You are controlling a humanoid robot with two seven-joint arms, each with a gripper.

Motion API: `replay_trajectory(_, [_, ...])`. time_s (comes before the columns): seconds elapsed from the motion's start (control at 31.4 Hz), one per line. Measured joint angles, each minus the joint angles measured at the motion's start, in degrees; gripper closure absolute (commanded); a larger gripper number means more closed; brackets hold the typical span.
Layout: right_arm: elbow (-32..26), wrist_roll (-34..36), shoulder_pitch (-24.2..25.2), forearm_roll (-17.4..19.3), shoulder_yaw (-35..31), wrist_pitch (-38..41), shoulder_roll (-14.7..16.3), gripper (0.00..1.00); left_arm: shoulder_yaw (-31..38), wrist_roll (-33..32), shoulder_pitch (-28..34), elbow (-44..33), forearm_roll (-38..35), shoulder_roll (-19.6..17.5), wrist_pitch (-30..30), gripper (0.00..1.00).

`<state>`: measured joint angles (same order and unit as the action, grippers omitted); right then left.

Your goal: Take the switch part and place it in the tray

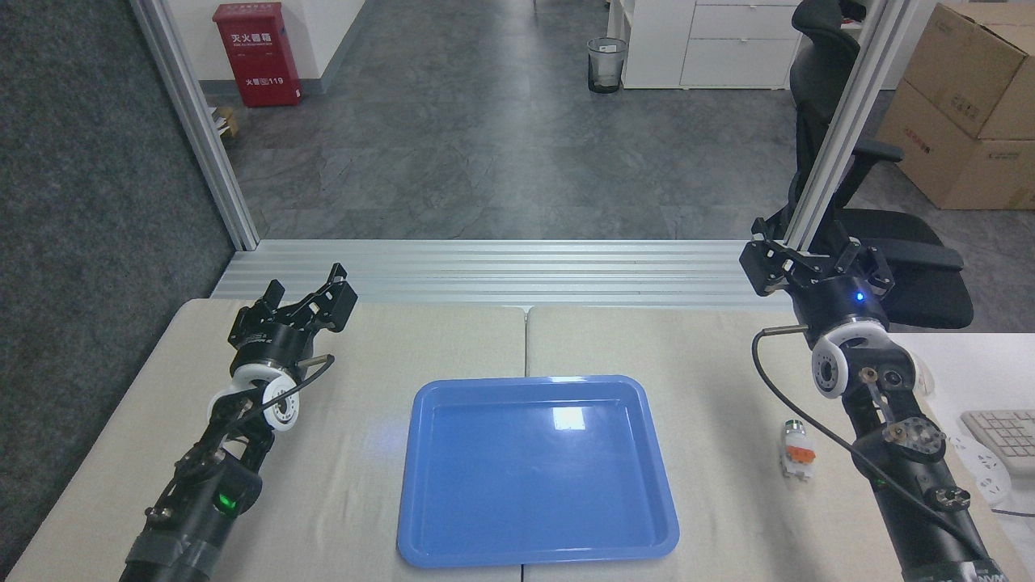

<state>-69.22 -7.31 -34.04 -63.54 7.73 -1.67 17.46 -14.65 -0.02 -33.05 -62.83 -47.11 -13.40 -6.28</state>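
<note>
Switch part (796, 449) on table, well below raised, spread-open right end effector (817, 263).

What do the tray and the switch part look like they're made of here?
The tray looks like glossy blue moulded plastic: it shows a sharp white light reflection and smooth rounded corners. The switch part appears to be white plastic with an orange middle piece and a dull greyish tip, possibly metal; it is too small to be sure.

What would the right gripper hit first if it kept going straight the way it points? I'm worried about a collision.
Probably the aluminium frame post: the right gripper points up and away, its fingers already overlapping the post's foot. Depth is unclear, so it could pass beside it.
</note>
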Motion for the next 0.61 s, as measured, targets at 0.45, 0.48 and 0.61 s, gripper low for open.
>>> replay_trajectory(0.45, [0.7,0.39,-1.11,-0.33,0.1,-0.36,-0.18,0.01,-0.02,0.0,0.0,0.03,-0.04,-0.02,-0.01,0.0])
replay_trajectory(0.48, [0.75,0.39,-1.14,-0.34,0.11,-0.36,-0.17,0.01,-0.01,0.0,0.0,0.04,-0.03,-0.02,-0.01,0.0])
replay_trajectory(0.61, [0.9,0.39,-1.19,-0.35,0.13,-0.34,-0.12,0.01,-0.02,0.0,0.0,0.04,-0.03,-0.02,-0.01,0.0])
